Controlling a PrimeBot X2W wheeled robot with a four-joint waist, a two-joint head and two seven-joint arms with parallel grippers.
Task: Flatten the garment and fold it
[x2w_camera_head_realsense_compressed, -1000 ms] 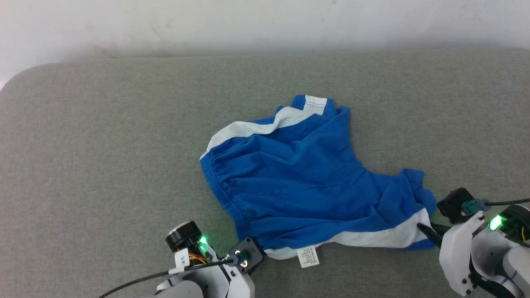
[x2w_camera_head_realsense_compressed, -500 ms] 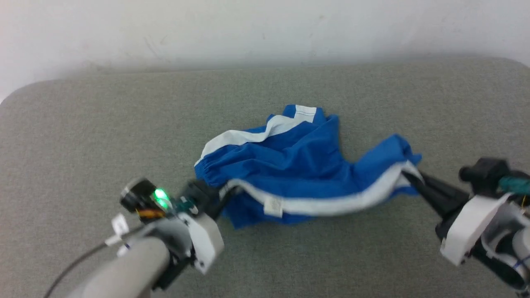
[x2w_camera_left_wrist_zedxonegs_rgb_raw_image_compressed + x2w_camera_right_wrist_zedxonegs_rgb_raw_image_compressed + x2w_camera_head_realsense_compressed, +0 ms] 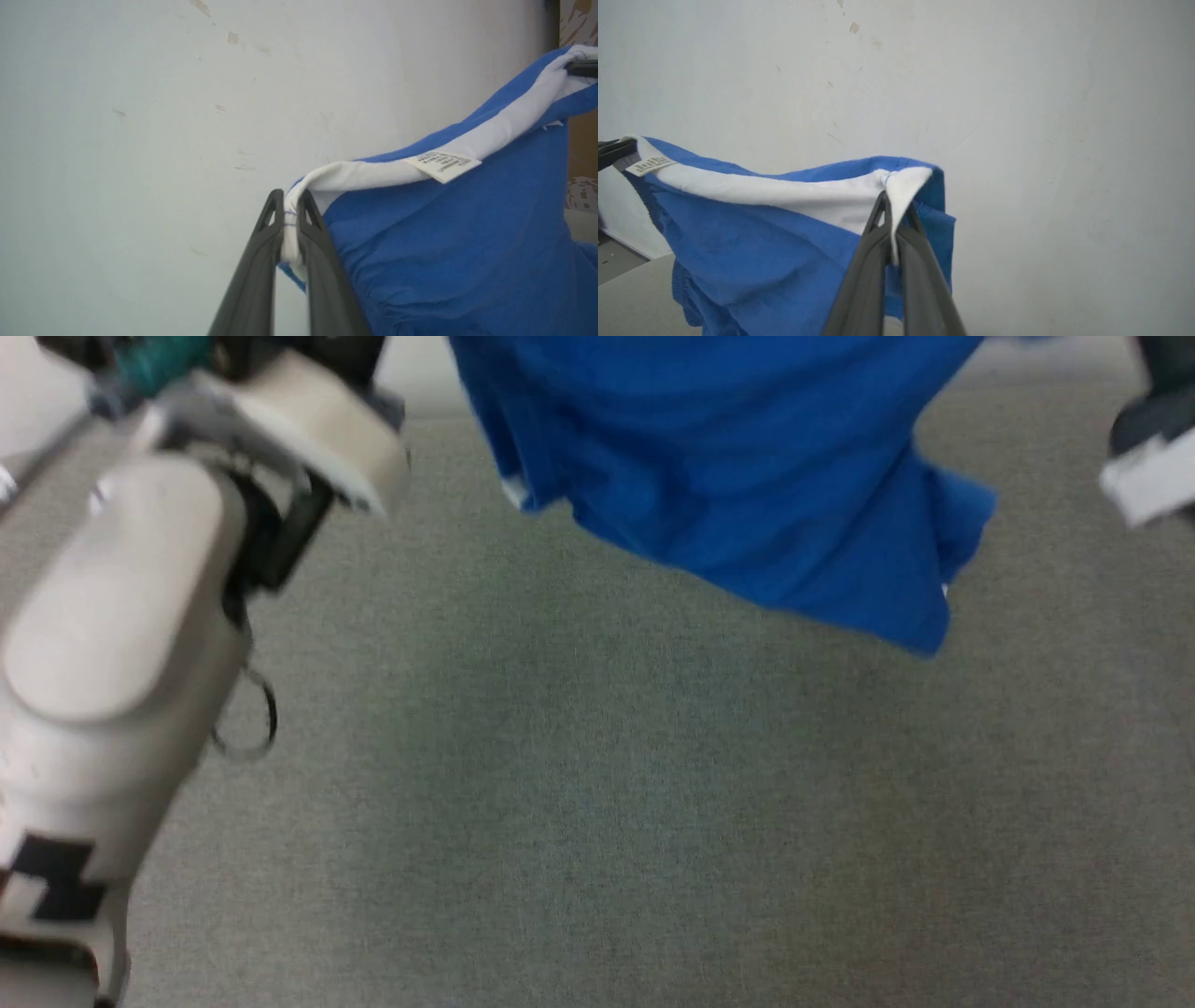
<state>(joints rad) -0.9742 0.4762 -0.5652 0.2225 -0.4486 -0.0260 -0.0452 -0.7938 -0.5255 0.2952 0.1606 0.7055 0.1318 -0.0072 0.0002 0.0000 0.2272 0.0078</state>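
Main risk is slip. My left tool (image 3: 290,205) is clenched on just the corner of the garment (image 3: 747,476), a thin fold of the white stripe (image 3: 373,172) between the tips. My right tool (image 3: 894,205) is clamped on the stripe's far corner, equally shallow. Any sharp swing or overstretch apart could pull either corner out. The stripe sags between the tools, so it isn't taut. The blue body hangs below both tools in bunched layers, clear of the grey desk (image 3: 597,803) under them. If I lower it like this, I'd expect it to land creased or doubled, not flat. I can't tell whether each pinch has one layer or two; if one, the other layer would droop and fold under. The tag (image 3: 443,164) sits on the stripe just right of my left tool. Pose: both arms are raised high, with the fingers pointing at the pale wall (image 3: 140,140) ahead. My left forearm (image 3: 121,616) comes up steeply at the lower left of the head view, which is blurred.
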